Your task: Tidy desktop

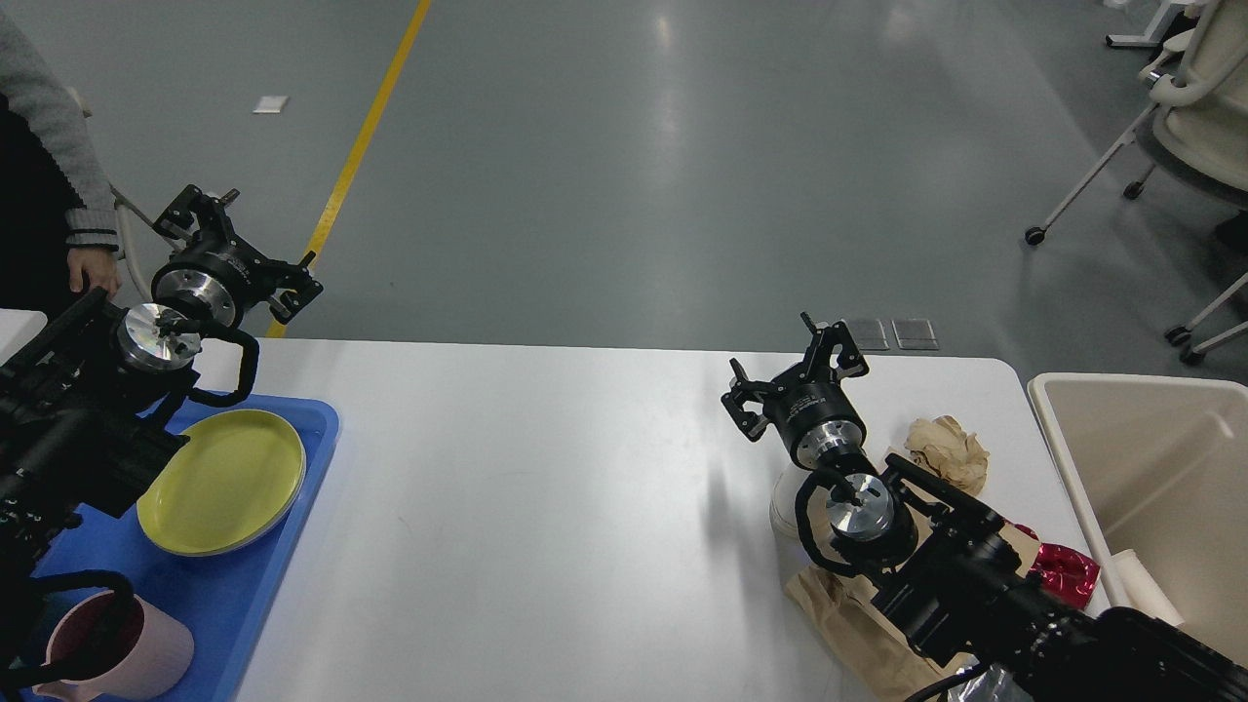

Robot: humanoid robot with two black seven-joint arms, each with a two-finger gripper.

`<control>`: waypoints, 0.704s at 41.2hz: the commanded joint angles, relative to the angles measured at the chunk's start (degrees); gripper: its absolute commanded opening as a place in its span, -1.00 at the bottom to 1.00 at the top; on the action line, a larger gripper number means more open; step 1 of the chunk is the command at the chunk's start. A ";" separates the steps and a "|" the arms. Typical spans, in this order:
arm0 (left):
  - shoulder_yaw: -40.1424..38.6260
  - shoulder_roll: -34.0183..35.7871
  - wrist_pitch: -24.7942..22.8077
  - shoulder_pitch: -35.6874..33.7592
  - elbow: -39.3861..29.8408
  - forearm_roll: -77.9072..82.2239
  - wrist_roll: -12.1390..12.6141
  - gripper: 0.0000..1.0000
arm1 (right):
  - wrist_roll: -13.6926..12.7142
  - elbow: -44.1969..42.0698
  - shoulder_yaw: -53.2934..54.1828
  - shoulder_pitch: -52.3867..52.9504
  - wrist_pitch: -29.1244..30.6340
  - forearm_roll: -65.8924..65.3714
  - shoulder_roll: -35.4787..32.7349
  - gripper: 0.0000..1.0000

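Note:
The white desktop (546,507) fills the lower view. My left gripper (242,250) is open and empty, held above the table's far left edge, beyond the blue tray (244,595). My right gripper (788,375) is open and empty, above the table's right part. Beside and under the right arm lie a crumpled brown paper ball (944,450), a red shiny wrapper (1063,565), a flat brown paper bag (843,624) and a white cup (783,499), partly hidden by the arm.
The blue tray holds a yellow plate (219,492) and a pink mug (146,653). A beige bin (1160,458) stands off the table's right end with a white item (1141,580) inside. A person (58,146) stands at far left. A wheeled chair (1170,117) is at back right.

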 commanded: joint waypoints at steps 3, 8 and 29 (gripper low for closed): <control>-0.64 -0.43 0.01 -0.28 0.06 0.17 -0.08 0.97 | 0.00 -0.01 0.00 0.00 0.04 0.00 0.00 1.00; -0.64 -1.48 0.01 0.25 0.06 0.17 -0.17 0.97 | 0.00 -0.01 0.00 0.00 0.05 0.00 0.00 1.00; -9.51 -8.43 -0.78 9.04 0.67 0.26 -2.18 0.97 | 0.00 -0.01 0.00 0.00 0.05 0.00 0.00 1.00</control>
